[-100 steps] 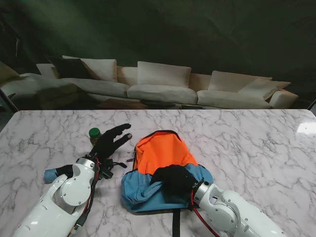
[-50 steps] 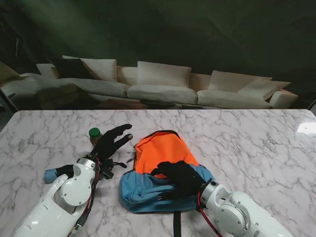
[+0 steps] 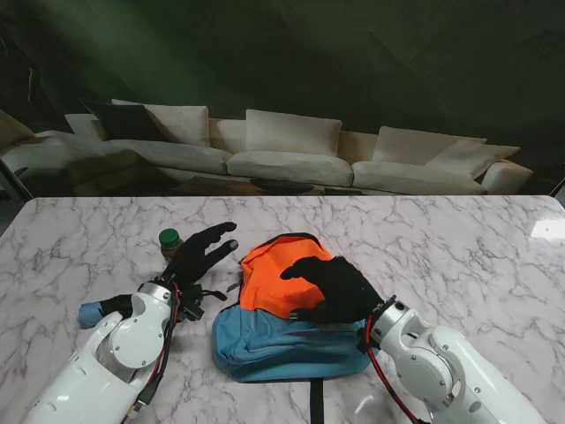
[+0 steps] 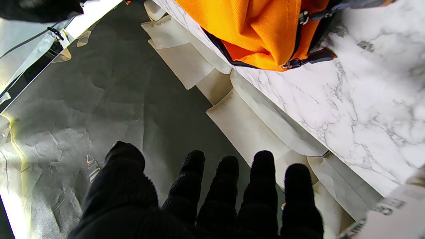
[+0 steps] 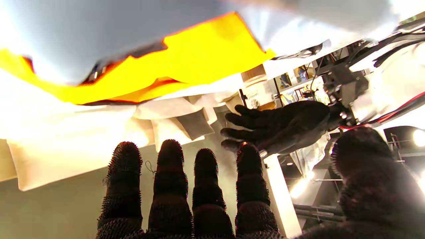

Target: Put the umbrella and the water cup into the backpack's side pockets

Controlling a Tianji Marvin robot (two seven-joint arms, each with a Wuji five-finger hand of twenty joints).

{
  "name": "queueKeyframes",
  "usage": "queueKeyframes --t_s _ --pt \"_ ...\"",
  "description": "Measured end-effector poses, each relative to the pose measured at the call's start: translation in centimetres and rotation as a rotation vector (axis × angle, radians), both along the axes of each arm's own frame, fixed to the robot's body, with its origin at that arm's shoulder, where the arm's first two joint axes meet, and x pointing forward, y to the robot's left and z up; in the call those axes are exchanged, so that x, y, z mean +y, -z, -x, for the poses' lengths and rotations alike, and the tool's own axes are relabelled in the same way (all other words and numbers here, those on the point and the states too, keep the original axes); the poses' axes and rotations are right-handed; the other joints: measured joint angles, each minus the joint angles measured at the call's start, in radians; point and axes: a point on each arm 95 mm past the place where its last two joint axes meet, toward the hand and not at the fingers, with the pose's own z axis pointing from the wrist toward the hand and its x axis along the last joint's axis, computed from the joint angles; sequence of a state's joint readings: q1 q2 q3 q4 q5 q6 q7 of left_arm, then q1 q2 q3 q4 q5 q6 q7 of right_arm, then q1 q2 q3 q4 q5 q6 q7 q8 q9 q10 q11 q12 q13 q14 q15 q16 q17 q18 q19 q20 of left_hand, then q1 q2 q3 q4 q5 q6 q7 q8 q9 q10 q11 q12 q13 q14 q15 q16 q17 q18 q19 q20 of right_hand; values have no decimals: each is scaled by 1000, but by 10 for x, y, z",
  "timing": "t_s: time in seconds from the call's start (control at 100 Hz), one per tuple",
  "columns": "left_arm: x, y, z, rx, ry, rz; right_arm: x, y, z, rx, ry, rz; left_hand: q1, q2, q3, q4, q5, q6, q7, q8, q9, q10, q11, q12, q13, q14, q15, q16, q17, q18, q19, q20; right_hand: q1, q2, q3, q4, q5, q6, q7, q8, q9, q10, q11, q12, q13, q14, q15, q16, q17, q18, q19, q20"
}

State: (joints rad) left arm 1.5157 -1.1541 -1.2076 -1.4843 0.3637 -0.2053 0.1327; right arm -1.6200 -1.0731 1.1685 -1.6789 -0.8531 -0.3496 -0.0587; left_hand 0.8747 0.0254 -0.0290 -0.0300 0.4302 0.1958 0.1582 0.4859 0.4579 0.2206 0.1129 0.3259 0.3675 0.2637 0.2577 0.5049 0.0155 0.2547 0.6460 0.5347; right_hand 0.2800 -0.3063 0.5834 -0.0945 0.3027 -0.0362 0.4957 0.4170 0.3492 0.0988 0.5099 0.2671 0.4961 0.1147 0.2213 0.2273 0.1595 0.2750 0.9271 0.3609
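Stand view: right hand (image 3: 334, 287) over the backpack (image 3: 282, 309), fingers spread and slightly curled, gripping nothing, hovering at the seam between orange top and blue lower part, probably placed there to pin or shift the bag so a side pocket opens. Backpack flat on the table (image 3: 459, 247), directly under that hand, strap trailing nearer to me. Left hand (image 3: 201, 252) just left of the backpack, fingers straight and apart, empty, apparently waiting beside the bag's left edge for its turn. Cup (image 3: 169, 239), green-lidded, just behind the left hand, upright and unheld, handy for a short reach. Umbrella (image 3: 91, 312), blue, lying beside the left forearm, near the wrist, mostly hidden by the arm. Left wrist view: fingers (image 4: 262, 172) splayed over nothing, orange fabric close ahead. Right wrist view: fingers (image 5: 171, 166) likewise apart, orange cloth before them, no contact clearly visible. Neither item pocketed yet; pockets themselves not discernible.
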Motion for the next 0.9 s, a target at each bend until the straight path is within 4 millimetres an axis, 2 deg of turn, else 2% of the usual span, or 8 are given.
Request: queueKeyframes --t_s 0.25,0.57,0.61,0.65,0.73,0.77,0.9 --pt "1 0 0 -2 -1 -3 3 -16 -45 -26 -13 50 0 0 0 0 0 0 0 0 0 0 0 0 0 0 0 0 0 0 0 0 2 0 -14 0 22 -1 4 0 14 -1 0 0 0 0 0 0 1 0 1 0" --pt "3 -1 0 -6 -6 -6 8 -5 -112 31 -11 142 0 0 0 0 0 0 0 0 0 0 0 0 0 0 0 0 0 0 0 0 -1 -1 -16 0 12 -2 -2 1 5 -13 -4 0 0 0 0 0 -1 0 2 0" --pt "3 -1 0 -6 -7 -6 7 -4 -119 41 4 163 0 0 0 0 0 0 0 0 0 0 0 0 0 0 0 0 0 0 0 0 -26 -2 -13 0 -29 -1 -30 1 -6 -13 -13 0 0 0 0 0 -8 0 -2 0" --pt "3 -1 0 -7 -8 -6 7 -4 -125 49 39 195 0 0 0 0 0 0 0 0 0 0 0 0 0 0 0 0 0 0 0 0 -86 -35 -13 2 -54 26 -70 -6 -18 -13 -25 -1 -5 0 0 0 -15 0 -16 0" --pt "4 -1 0 -8 -9 -6 7 -4 -136 33 95 286 0 0 0 0 0 0 0 0 0 0 0 0 0 0 0 0 0 0 0 0 -155 -46 1 7 -102 68 -114 -28 -46 -12 -51 -12 -28 0 -21 0 -37 0 -47 -1" --pt "4 -1 0 -9 -8 -7 7 -3 -141 15 109 339 0 0 0 0 0 0 0 0 0 0 0 0 0 0 0 0 0 0 0 0 -179 -68 17 7 -102 74 -145 -36 -57 -12 -62 -17 -41 0 -36 -1 -43 0 -60 -5" --pt "4 -1 0 -11 -8 -13 1 -1 -153 41 174 379 0 0 0 0 0 0 0 0 0 0 0 0 0 0 0 0 0 0 0 0 -234 -64 39 -1 -102 99 -214 -47 -93 -1 -122 -48 -82 2 -66 -21 -68 0 -112 -18"
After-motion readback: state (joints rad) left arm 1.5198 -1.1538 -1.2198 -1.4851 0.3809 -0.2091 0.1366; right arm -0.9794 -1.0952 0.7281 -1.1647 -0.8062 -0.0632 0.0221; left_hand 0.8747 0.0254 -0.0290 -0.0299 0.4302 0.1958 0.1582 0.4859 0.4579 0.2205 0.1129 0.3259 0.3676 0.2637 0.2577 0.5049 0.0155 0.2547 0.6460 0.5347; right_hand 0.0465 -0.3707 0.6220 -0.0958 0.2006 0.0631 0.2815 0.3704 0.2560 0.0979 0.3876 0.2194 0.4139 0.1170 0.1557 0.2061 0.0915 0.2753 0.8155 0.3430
